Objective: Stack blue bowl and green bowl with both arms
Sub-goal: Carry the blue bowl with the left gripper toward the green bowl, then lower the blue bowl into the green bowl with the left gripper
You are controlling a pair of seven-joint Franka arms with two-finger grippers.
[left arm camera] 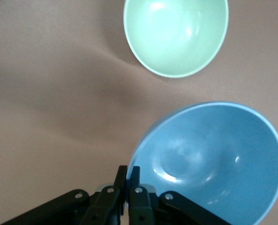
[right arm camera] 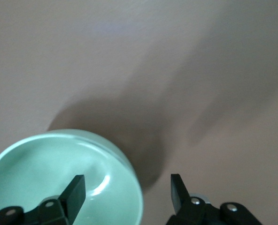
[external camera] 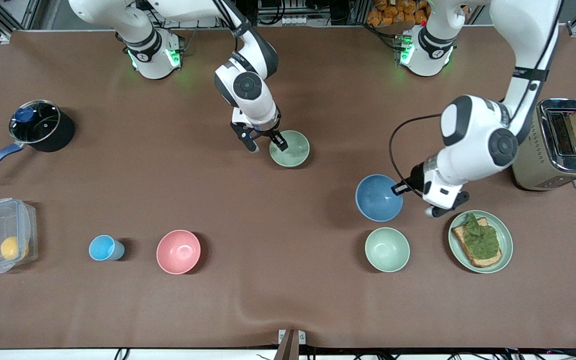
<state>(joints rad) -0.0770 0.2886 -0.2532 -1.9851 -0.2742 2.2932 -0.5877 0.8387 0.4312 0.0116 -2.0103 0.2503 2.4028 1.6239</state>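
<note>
The blue bowl [external camera: 377, 198] is pinched by its rim in my left gripper [external camera: 399, 189], which is shut on it. The bowl hangs tilted, well above the table, as the left wrist view [left arm camera: 214, 159] also shows, with the gripper [left arm camera: 128, 174] on its edge. One green bowl [external camera: 290, 148] sits mid-table, farther from the front camera. My right gripper [external camera: 267, 141] is open astride its rim, one finger inside and one outside, shown in the right wrist view [right arm camera: 127, 187] over the bowl [right arm camera: 50, 178]. A second green bowl [external camera: 387, 249] sits nearer the camera than the blue bowl and shows in the left wrist view [left arm camera: 176, 35].
A green plate with toast [external camera: 504, 235] and a toaster [external camera: 563, 145] stand at the left arm's end. A pink bowl [external camera: 178, 251], a light-blue cup [external camera: 104, 248], a plastic container [external camera: 3, 242] and a pot [external camera: 40, 125] stand toward the right arm's end.
</note>
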